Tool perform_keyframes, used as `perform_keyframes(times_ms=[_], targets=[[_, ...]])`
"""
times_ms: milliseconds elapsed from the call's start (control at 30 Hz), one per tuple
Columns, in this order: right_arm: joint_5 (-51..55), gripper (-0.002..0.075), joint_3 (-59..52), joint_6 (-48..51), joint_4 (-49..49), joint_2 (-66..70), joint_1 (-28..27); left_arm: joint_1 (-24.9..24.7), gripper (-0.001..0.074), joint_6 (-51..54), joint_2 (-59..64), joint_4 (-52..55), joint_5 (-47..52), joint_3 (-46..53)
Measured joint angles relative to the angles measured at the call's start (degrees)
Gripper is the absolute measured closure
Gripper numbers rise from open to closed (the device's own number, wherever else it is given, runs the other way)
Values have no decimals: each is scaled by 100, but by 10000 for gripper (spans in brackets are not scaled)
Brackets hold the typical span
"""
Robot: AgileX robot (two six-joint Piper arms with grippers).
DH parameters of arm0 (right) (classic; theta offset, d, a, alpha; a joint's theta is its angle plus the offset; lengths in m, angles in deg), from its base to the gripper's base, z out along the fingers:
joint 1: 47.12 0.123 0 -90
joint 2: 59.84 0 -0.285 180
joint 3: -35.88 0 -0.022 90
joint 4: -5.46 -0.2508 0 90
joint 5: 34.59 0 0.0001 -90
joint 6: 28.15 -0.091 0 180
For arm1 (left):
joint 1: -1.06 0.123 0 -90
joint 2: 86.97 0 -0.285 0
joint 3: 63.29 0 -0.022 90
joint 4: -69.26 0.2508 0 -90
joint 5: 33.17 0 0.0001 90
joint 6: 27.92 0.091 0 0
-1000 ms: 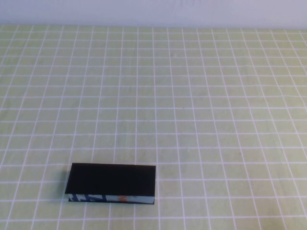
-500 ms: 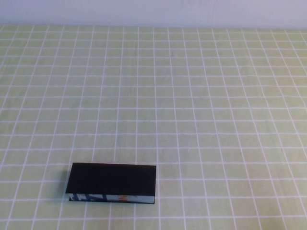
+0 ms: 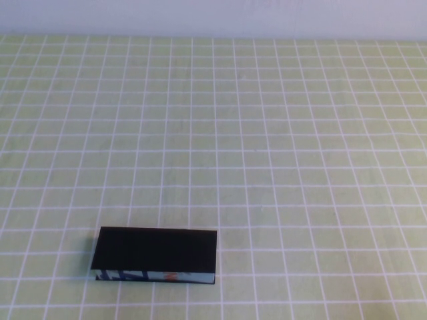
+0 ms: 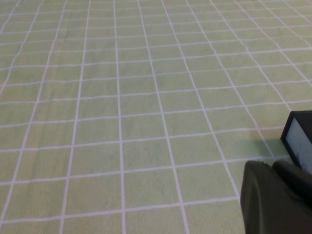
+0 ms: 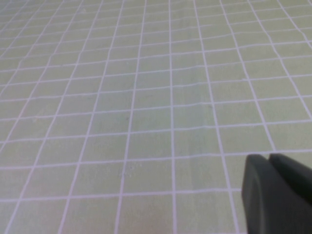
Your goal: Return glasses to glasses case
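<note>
No arm shows in the high view. Each wrist view shows a dark bit of its own gripper, the left gripper (image 4: 278, 200) and the right gripper (image 5: 278, 192), low over the table.

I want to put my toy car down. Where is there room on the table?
Almost everywhere: the checked cloth is bare behind the closed glasses case, to its right, and out to the far edge. Only that near-left spot is taken. The left hand and right hand show only in their wrist views.
</note>
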Motion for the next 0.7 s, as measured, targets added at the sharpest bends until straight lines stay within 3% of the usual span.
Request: perform_keyframes(times_ms=[700], targets=[[0, 737, 0, 0, -9, 0, 0, 0, 737, -14, 0, 21, 45, 0]])
